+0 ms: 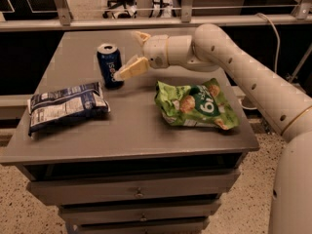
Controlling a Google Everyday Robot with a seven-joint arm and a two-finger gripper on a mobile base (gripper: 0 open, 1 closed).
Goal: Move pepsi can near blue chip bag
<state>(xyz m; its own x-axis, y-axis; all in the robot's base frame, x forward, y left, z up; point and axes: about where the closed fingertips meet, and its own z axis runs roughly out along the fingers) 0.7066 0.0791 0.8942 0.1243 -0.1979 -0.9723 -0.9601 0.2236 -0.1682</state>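
The pepsi can (109,65) stands upright at the back left of the grey table (136,135), dark blue with a silver top. The blue chip bag (66,106) lies flat at the table's front left, a short way in front of and left of the can. My gripper (132,53) is just right of the can and open. Its near finger (132,68) reaches the can's right side. Its far finger (142,36) points up behind. The can is not between the fingers.
A bright green snack bag (196,104) lies on the right half of the table, under my arm (234,67). A rail (146,22) runs behind the table. Drawers (139,193) sit below the front edge.
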